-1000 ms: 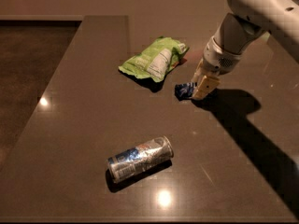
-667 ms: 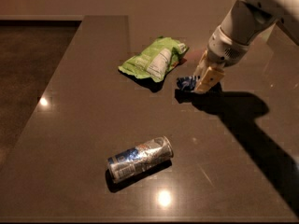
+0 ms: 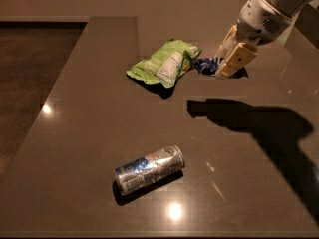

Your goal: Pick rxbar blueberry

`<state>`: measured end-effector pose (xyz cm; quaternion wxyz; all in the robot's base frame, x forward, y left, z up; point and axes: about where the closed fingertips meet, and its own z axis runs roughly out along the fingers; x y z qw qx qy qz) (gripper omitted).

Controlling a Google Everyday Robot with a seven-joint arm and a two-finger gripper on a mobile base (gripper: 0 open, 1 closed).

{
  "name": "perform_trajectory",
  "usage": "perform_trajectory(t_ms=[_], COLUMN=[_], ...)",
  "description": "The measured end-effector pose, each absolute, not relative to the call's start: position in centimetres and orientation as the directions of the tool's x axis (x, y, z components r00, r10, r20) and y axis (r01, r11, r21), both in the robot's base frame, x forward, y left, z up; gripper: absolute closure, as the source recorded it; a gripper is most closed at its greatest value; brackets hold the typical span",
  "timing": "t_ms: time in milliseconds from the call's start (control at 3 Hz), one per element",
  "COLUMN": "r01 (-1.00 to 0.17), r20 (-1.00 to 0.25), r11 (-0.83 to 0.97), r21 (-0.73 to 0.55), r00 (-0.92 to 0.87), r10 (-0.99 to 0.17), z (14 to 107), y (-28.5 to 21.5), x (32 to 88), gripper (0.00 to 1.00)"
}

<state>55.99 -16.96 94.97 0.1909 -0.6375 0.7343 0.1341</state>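
Observation:
The rxbar blueberry (image 3: 206, 63) is a small dark blue wrapper with white print, held at the tips of my gripper (image 3: 220, 71). The gripper comes down from the upper right on a white arm, with beige fingers (image 3: 235, 59) closed on the bar's middle. The bar hangs above the dark table (image 3: 89, 133), just right of the green chip bag (image 3: 163, 63). The gripper's shadow (image 3: 219, 108) falls on the table well below it, apart from the bar.
A silver and blue drink can (image 3: 149, 169) lies on its side near the table's front. The table's left edge (image 3: 55, 98) drops to a dark floor. The arm's broad shadow covers the right side of the table.
The gripper has risen and shifted slightly right, and the blue bar has come up off the table with it. The chip bag and the can have not moved.

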Motion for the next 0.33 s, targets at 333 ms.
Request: perform_trajectory(t_ms=[333], r01=[-0.987], r20=[-0.452], r11=[0.151], r21=[-0.047], r00=[-0.114], r10=[-0.885], z=[94.99], y=[-16.94], x=[56.00], gripper=[1.00])
